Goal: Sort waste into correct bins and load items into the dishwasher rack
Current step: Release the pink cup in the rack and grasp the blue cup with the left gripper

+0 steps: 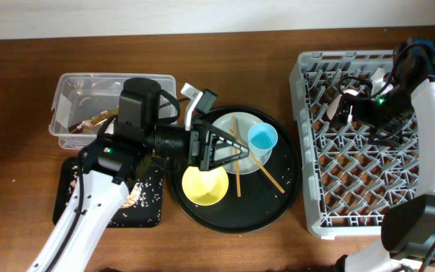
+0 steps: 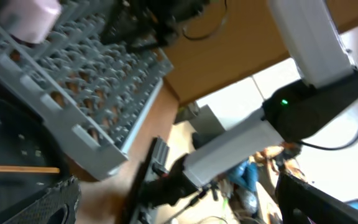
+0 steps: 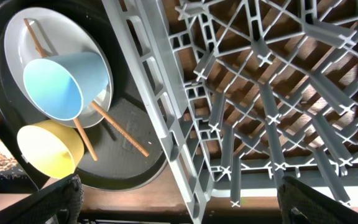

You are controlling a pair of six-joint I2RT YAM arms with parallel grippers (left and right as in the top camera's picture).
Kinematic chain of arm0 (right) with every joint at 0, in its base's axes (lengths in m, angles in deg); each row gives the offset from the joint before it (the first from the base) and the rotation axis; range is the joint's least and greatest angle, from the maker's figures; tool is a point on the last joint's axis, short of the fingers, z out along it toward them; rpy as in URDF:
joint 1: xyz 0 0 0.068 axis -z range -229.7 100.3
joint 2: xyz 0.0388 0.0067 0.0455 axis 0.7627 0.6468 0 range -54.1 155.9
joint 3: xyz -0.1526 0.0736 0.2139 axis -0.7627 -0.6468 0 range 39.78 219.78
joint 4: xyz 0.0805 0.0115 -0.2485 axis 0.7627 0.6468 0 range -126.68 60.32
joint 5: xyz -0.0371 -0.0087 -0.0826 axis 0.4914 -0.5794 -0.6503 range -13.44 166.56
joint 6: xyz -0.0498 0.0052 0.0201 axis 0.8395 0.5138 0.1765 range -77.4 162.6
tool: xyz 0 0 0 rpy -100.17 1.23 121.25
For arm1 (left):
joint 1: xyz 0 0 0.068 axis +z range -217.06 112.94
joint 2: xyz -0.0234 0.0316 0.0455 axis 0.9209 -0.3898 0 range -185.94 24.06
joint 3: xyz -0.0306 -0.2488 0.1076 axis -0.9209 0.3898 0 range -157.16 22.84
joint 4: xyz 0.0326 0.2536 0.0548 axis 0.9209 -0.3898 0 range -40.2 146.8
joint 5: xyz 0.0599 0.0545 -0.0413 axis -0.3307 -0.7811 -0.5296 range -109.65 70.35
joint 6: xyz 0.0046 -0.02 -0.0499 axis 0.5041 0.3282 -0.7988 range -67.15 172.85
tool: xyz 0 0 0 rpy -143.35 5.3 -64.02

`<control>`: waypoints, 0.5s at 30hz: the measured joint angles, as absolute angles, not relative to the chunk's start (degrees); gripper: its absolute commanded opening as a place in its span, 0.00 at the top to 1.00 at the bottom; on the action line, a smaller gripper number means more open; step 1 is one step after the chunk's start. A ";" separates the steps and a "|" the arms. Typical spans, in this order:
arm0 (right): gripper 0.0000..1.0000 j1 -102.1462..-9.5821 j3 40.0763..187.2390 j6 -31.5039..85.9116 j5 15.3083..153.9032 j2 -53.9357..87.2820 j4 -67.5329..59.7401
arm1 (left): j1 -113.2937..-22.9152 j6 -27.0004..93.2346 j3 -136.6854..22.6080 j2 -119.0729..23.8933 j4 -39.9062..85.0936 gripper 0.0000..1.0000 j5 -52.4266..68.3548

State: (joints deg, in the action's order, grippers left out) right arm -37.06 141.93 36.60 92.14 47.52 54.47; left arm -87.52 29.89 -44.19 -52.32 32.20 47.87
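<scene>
Left gripper (image 2: pixel 179 208), raised closest to the overhead lens, hangs over the round black tray (image 1: pixel 278 200). We read its jaws as spread wide and empty. Below it, the blue cup (image 1: pixel 263 138), pale, smooth and with its mouth in view, rests at 3 o'clock on the grey-white plate (image 1: pixel 225 125). Two wooden chopsticks (image 1: pixel 238 166) cross the plate. At the tray's 7 o'clock sits the yellow bowl (image 1: pixel 205 187). At 3 o'clock stands the grey lattice rack (image 1: pixel 353 196), carrying a pink cup (image 2: pixel 33 15). Over the rack, the right gripper (image 3: pixel 179 208) has its jaws wide apart, holding nothing.
</scene>
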 measured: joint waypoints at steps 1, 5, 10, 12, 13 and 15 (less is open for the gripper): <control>0.02 -37.06 141.93 36.60 92.11 47.52 54.45 | -87.52 29.72 -44.19 -52.32 32.20 0.02 46.63; 0.02 -37.06 141.93 36.62 92.14 47.52 54.45 | -88.62 28.30 -44.25 -52.32 28.00 0.09 36.18; 0.02 -37.06 141.93 36.60 92.11 47.52 54.43 | -93.32 22.57 -44.23 -52.63 24.35 0.36 10.70; 0.02 -37.06 141.93 36.62 92.14 47.52 54.43 | -95.57 21.65 -44.25 -53.63 26.41 0.37 3.90; 0.02 -37.06 141.93 36.62 92.14 47.52 54.45 | -97.03 21.17 -44.25 -54.79 27.52 0.41 0.64; 0.02 -37.06 141.93 36.60 92.11 47.52 54.45 | -99.20 19.93 -44.25 -57.85 29.69 0.48 -4.17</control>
State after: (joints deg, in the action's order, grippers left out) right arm -37.06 141.93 36.60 92.11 47.52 54.45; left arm -99.20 19.93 -44.25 -57.85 29.69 -4.17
